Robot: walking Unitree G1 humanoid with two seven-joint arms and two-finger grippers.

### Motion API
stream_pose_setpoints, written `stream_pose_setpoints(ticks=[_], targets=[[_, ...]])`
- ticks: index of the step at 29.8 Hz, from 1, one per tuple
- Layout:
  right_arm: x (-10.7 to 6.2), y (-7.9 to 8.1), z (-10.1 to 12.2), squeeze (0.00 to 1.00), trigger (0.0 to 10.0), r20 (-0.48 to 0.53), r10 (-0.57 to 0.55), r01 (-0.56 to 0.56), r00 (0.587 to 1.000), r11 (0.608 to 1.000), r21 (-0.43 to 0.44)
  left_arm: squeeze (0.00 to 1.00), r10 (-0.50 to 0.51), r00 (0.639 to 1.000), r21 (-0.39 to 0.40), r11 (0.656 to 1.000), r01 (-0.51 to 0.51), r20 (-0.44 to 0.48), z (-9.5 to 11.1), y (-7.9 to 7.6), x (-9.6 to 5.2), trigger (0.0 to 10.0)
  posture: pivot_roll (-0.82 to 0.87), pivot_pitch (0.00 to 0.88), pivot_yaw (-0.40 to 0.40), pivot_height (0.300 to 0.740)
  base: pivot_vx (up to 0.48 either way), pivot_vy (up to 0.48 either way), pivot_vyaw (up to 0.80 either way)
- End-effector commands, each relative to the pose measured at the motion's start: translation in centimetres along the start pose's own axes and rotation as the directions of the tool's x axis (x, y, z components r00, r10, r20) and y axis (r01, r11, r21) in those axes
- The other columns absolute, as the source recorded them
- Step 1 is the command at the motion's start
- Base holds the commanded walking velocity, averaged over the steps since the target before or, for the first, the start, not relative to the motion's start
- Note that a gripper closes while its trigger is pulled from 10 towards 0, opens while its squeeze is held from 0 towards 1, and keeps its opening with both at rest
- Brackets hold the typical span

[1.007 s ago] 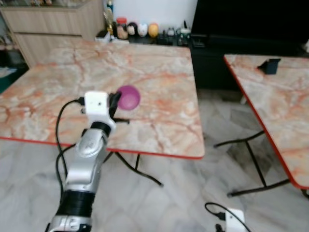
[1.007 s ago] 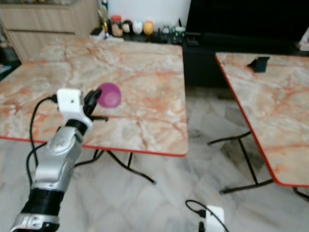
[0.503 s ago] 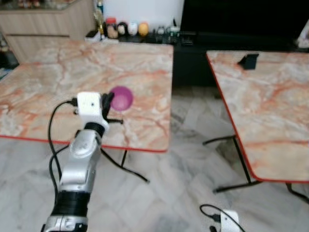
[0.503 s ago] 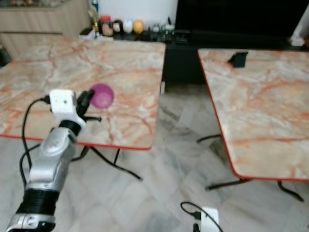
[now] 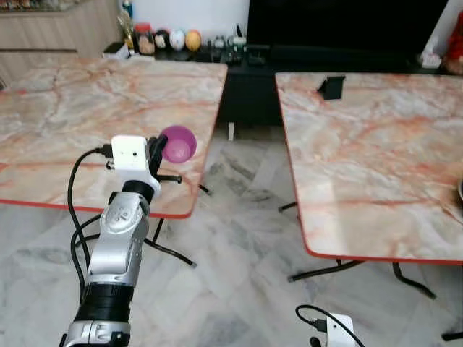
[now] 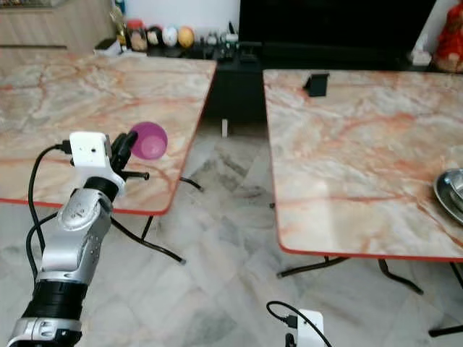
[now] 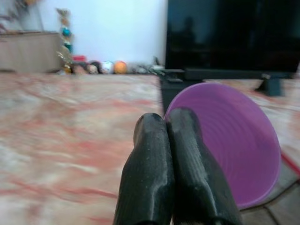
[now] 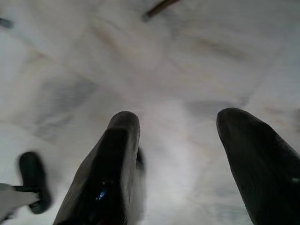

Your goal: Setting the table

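Gripping the purple bowl (image 5: 178, 143) by its rim, your left gripper (image 7: 174, 140) holds it above the left marble table's (image 5: 65, 108) edge; your right gripper (image 8: 180, 154) hangs spread wide over the floor (image 8: 140, 56).

Two marble-topped tables with red edges stand side by side on a pale marble floor (image 5: 239, 238). The right table (image 6: 347, 159) carries a small black stand (image 6: 315, 84) near its far edge and a metal bowl (image 6: 452, 194) further to the right.

The left arm (image 5: 119, 246) is silver, with a black band near its base, a white box-shaped wrist, black cables, and two black fingers (image 7: 164, 183).
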State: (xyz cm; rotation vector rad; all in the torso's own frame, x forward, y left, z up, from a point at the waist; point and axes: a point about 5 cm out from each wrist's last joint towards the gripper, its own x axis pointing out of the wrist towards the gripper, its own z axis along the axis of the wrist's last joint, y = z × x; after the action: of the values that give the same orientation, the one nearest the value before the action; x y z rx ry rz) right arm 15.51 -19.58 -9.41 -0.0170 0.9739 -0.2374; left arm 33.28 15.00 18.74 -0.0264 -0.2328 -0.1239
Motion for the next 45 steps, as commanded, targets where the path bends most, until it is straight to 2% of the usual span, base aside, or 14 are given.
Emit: stream_pose_setpoints(ticks=[1, 27, 45], targets=[[0.0, 0.0, 0.1, 0.0, 10.0, -0.003, -0.001, 0.001, 1.0, 1.0, 0.001, 0.0, 0.001, 1.0, 0.016, 1.0, -0.001, 0.006, 0.3, 0.3, -0.1, 10.0, 0.04, 0.0, -0.011, 0.74, 0.0, -0.364, 0.0], [0.2, 0.4, 1.1, 0.0, 10.0, 0.035, 0.0, 0.0, 0.999, 1.0, -0.001, 0.0, -0.008, 1.0, 0.039, 0.999, 0.008, 0.006, 0.3, 0.7, -0.1, 10.0, 0.04, 0.0, -0.01, 0.74, 0.0, -0.369, 0.0], [0.1, 0.5, 0.8, 0.0, 10.0, 0.033, 0.001, -0.001, 0.999, 1.0, -0.007, 0.0, -0.028, 1.0, 0.057, 0.998, 0.028, 0.004, 0.1, 0.7, -0.2, 10.0, 0.04, 0.0, -0.01, 0.74, 0.0, -0.369, 0.0]])
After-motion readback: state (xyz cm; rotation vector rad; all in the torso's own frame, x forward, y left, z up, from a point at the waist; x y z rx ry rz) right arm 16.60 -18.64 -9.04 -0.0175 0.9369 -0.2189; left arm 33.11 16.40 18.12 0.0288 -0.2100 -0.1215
